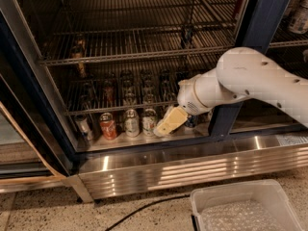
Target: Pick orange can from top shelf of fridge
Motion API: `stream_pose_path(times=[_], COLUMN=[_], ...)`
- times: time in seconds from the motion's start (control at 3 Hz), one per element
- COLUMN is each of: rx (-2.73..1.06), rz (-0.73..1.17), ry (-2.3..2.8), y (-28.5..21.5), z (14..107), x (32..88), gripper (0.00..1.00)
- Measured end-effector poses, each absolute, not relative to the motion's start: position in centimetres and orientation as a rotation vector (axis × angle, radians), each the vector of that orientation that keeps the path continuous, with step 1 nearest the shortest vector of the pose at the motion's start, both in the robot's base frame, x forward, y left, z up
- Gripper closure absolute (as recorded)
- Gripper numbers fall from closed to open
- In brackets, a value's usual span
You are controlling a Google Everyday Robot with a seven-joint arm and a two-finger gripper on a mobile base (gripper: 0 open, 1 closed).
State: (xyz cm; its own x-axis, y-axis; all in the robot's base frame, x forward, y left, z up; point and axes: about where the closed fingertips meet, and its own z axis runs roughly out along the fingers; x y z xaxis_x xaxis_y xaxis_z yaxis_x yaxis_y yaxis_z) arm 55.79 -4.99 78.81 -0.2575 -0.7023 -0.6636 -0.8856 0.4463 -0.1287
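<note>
The gripper [167, 123] hangs low at centre frame by the bottom cans [131, 122] — open or clenched, one cannot tell. The orange can [78, 46] stands to the left on the bottom shelf; best to stay low, swing left — approach level.

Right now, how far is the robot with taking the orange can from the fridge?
Done: the fridge stands open. In hand: the gripper is low, by the bottom row of cans. Left: the orange can sits untouched on the bottom shelf, about level with the gripper, not yet reached or gripped.
</note>
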Motion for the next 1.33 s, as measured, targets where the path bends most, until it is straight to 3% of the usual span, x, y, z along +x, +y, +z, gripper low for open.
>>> stream_pose_path(times=[1.33], rx=[-1.335], rz=[0.439], ry=[1.676], y=[-0.9], z=[75.5], x=[62.5], gripper=[0.00])
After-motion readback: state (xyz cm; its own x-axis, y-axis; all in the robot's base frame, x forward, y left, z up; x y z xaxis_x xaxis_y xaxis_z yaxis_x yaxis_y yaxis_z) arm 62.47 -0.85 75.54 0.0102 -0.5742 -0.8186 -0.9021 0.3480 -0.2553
